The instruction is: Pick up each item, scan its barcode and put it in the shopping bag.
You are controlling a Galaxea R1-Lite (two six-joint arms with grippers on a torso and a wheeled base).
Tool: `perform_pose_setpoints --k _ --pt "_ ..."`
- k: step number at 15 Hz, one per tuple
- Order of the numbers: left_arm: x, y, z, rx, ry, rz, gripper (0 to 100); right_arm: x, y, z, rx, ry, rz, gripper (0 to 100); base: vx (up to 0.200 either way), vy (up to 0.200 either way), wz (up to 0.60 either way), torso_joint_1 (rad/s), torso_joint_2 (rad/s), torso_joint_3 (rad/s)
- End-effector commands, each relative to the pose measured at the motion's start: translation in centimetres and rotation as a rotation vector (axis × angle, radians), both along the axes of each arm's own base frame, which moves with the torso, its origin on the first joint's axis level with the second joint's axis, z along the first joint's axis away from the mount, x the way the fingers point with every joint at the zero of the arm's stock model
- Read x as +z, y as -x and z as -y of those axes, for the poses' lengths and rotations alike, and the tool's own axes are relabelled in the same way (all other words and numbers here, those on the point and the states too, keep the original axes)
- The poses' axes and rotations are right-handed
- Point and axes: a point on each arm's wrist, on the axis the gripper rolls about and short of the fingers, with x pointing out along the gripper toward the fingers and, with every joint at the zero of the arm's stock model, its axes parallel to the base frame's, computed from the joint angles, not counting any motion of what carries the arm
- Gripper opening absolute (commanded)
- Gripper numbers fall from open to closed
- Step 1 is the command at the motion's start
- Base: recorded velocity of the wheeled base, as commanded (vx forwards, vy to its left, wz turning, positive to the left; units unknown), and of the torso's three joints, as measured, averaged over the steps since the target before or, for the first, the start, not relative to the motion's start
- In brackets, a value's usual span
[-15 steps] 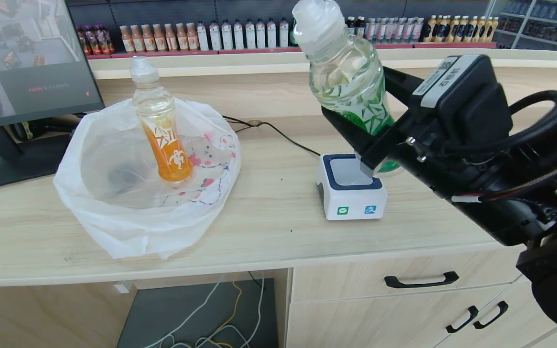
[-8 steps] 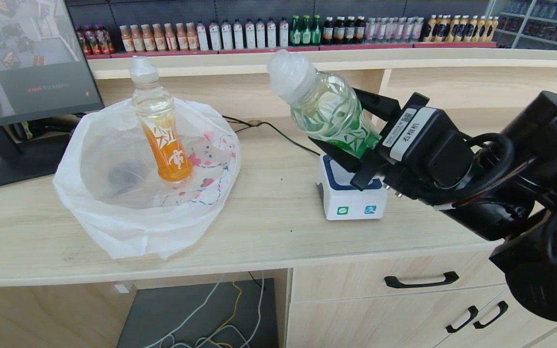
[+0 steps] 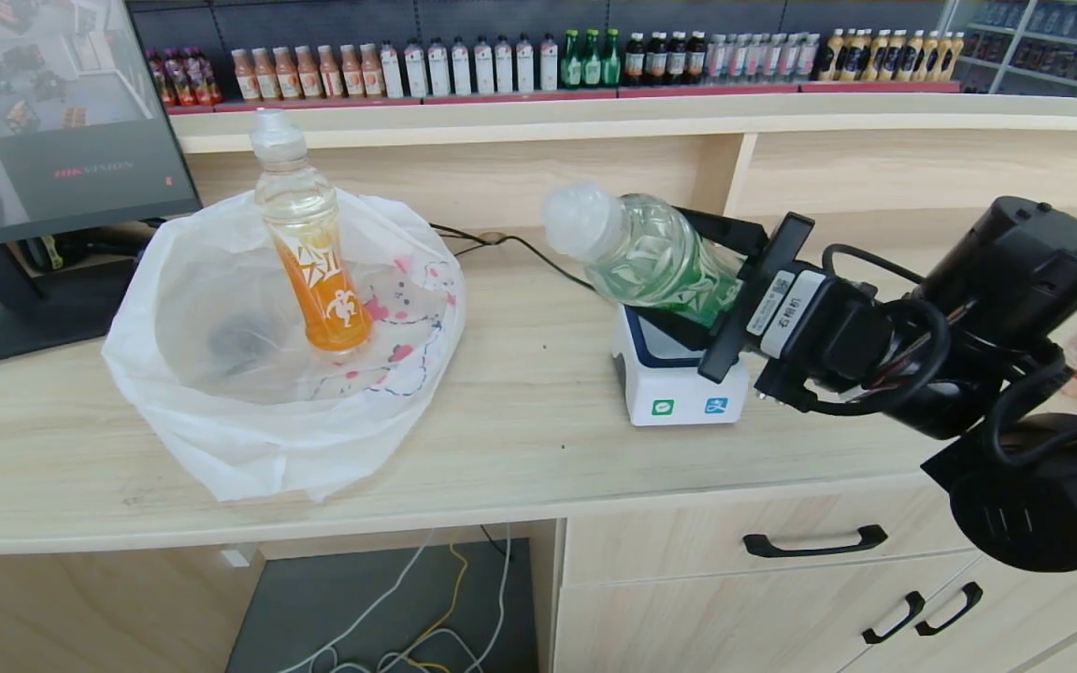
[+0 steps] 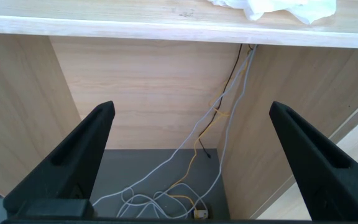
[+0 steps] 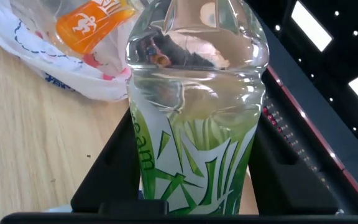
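The right end effector [image 3: 688, 276] clamps a green-labelled bottle [image 3: 646, 248], tilted cap-first toward the shopping bag [image 3: 249, 439], just above the scanner [image 3: 679, 383] on the surface [image 3: 520, 411]. An orange drink bottle [image 3: 314, 262] stands upright in the bag. The left end effector [image 4: 191, 109] faces the opening under the surface, spread wide, empty.

Shop: checkout counter [image 3: 520, 439], barcode scanner [image 3: 679, 374], stocked drink shelves [image 3: 538, 65].

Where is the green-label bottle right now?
Head view, right of centre: the green-label bottle is held tilted in the right gripper just above the scanner, the shopping bag to its left.
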Motion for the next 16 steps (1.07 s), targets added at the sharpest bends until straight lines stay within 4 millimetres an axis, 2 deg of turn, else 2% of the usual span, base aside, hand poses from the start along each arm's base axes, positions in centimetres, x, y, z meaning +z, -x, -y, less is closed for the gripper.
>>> perform_pose_setpoints --k 1,16 --pt "0.00 0.00 0.00 0.000 0.000 0.000 100 -0.10 -0.83 0.80 -0.003 0.018 0.017 0 0.000 0.000 0.00 0.000 0.00 0.000" --pt "0.00 0.00 0.00 0.001 0.000 0.000 100 -0.41 -0.49 0.32 0.035 0.058 0.061 0 0.000 0.000 0.00 0.000 0.00 0.000"
